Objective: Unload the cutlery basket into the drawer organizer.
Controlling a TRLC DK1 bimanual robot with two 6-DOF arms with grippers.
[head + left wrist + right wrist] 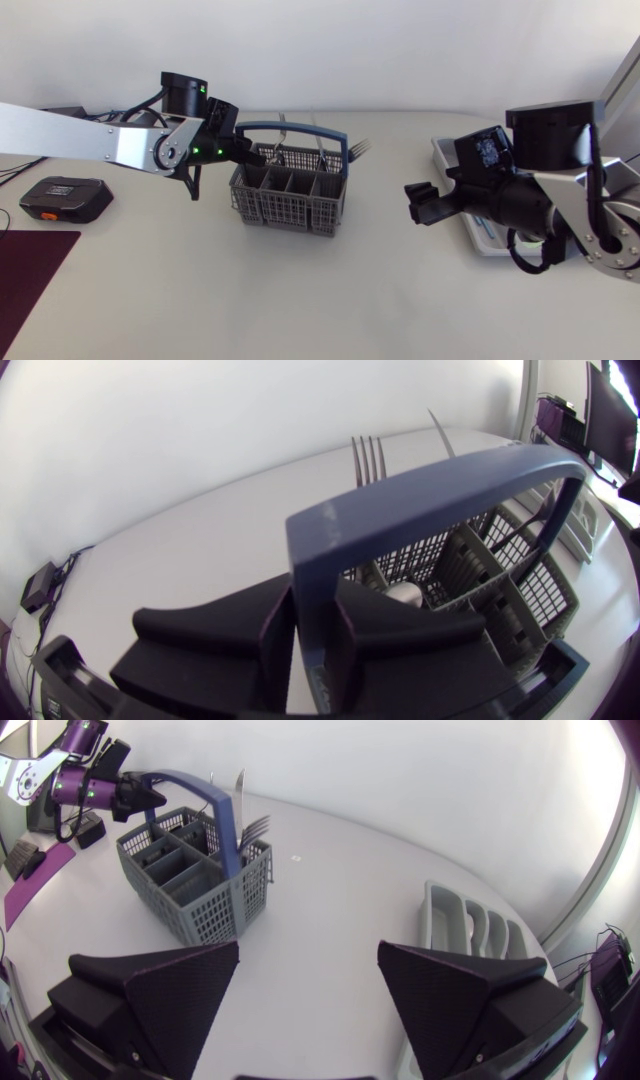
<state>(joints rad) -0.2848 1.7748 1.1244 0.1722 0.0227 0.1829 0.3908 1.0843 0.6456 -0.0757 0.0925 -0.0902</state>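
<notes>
basket upper centre of frame, forks upright at its right end. left end effector clamped on handle, left end. right end effector apart, empty, nearer forks. organizer at right edge, partly behind right arm.

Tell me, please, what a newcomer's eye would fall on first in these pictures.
The grey cutlery basket stands mid-table with forks upright in it, and its blue handle is gripped from both sides by the left gripper. To its right the right gripper hangs open, near the pale drawer organizer at the table's right side.
</notes>
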